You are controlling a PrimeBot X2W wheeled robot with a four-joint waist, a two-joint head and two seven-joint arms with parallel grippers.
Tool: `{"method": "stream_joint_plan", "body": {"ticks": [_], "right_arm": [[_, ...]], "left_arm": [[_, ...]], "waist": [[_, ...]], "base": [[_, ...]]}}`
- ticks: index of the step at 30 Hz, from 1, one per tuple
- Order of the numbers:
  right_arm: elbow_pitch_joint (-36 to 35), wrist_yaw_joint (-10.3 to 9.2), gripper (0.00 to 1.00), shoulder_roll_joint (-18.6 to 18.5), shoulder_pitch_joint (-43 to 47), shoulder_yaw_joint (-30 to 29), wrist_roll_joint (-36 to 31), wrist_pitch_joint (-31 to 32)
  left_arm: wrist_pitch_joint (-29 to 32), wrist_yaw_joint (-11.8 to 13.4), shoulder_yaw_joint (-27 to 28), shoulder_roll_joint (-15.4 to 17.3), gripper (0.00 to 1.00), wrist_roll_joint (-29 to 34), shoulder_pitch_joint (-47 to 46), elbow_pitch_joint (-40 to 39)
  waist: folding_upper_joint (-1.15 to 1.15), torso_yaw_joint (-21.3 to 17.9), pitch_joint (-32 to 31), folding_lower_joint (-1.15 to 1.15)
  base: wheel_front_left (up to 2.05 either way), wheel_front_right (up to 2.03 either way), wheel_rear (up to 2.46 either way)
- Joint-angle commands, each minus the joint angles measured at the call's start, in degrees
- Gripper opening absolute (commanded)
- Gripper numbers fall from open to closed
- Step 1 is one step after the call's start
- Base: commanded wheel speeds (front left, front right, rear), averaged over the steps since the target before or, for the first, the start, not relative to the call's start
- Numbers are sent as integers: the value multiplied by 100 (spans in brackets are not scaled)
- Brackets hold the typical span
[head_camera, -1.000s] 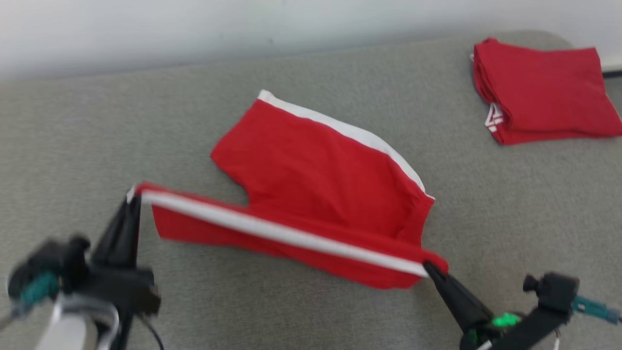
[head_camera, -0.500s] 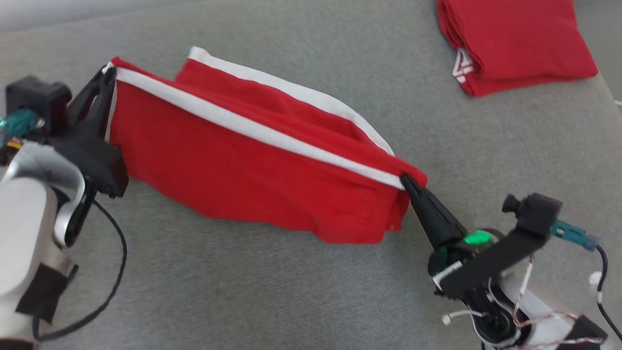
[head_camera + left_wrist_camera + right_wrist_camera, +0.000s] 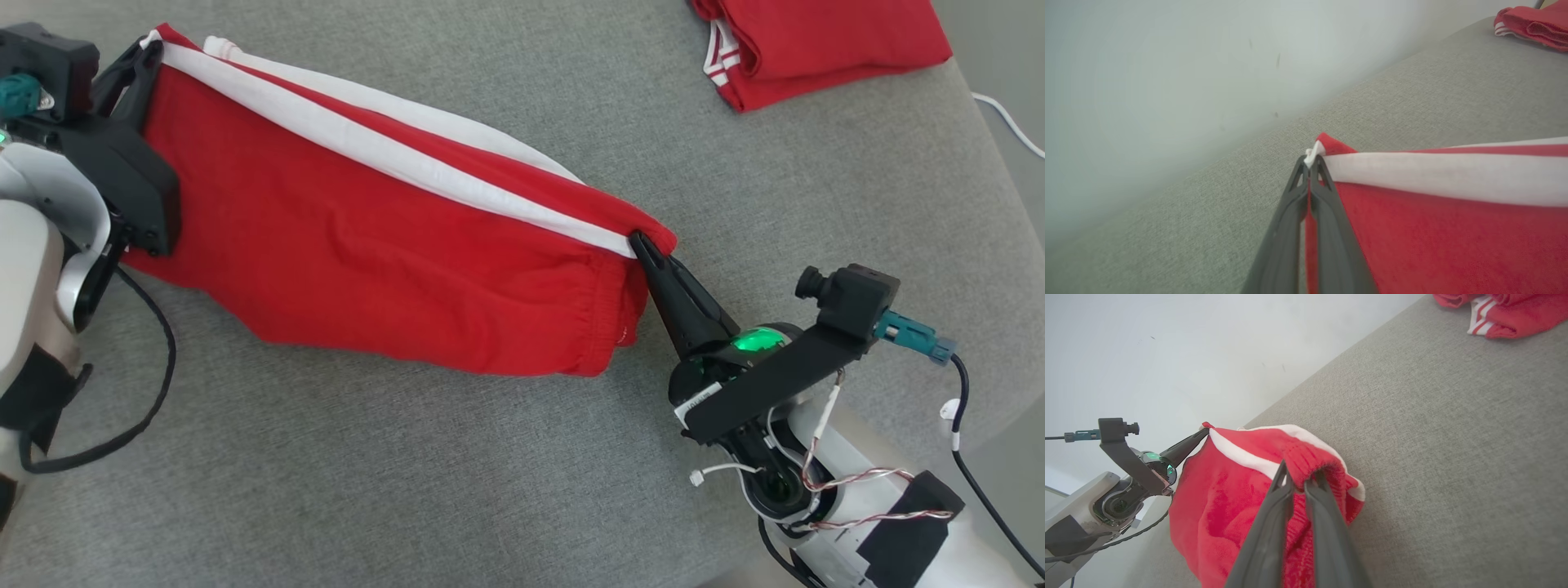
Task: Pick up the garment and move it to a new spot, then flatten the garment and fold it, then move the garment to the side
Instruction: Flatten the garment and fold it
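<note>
Both arms are up with the red shorts (image 3: 367, 245) stretched out between them like a banner over the grey fabric-covered worktop (image 3: 408, 490). In the head view, the left end effector (image 3: 151, 45) sits at the upper left with its two dark fingers pressed together on the corner where the white side stripe (image 3: 392, 159) begins. The left wrist view confirms it: the left end effector (image 3: 1310, 161) is pinched tight, with a nub of white cloth poking out past the tips and the red shorts (image 3: 1453, 228) running off to the right. At the other end, the right end effector (image 3: 637, 239) is clamped on the top corner of the gathered elastic waistband (image 3: 592, 314). In the right wrist view its fingers (image 3: 1286, 486) bite into that bunched edge, with only a narrow gap between them. From there the red shorts (image 3: 1220, 506) sag downward, with the left end effector (image 3: 1204, 433) visible at the far end. The top edge is pulled fairly straight and the body of the cloth hangs below it. Whether the lower hem brushes the worktop I cannot tell. A folded stack of red garments (image 3: 816, 41) with white stripes lies well apart at the far right corner, and a pale wall (image 3: 1167, 81) rises behind the worktop.
</note>
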Motion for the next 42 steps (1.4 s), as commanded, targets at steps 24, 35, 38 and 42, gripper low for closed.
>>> {"method": "stream_joint_plan", "body": {"ticks": [24, 35, 38, 42], "right_arm": [[147, -17, 100, -82, 451, -459, -373, -23], [-587, -17, 100, 531, 1407, -1935, -2281, -12], [-734, -17, 100, 871, 1749, -2344, -2725, -12], [-880, -17, 100, 1307, 2157, -2665, -3216, -13]], "left_arm": [[-1405, 14, -1030, -248, 100, -829, -142, 1145], [-1625, 303, -365, 58, 100, -757, 790, 257], [-1626, 334, -240, 120, 100, -718, 1064, 87], [-1627, 271, -231, 207, 100, -751, 1291, 111]], "waist": [[-1, 80, -593, -1], [-1, 37, -1136, -1], [-1, 53, -1182, -1], [-1, 21, -1209, -1]], "base": [[0, 0, 0], [0, 0, 0], [0, 0, 0], [0, 0, 0]]}}
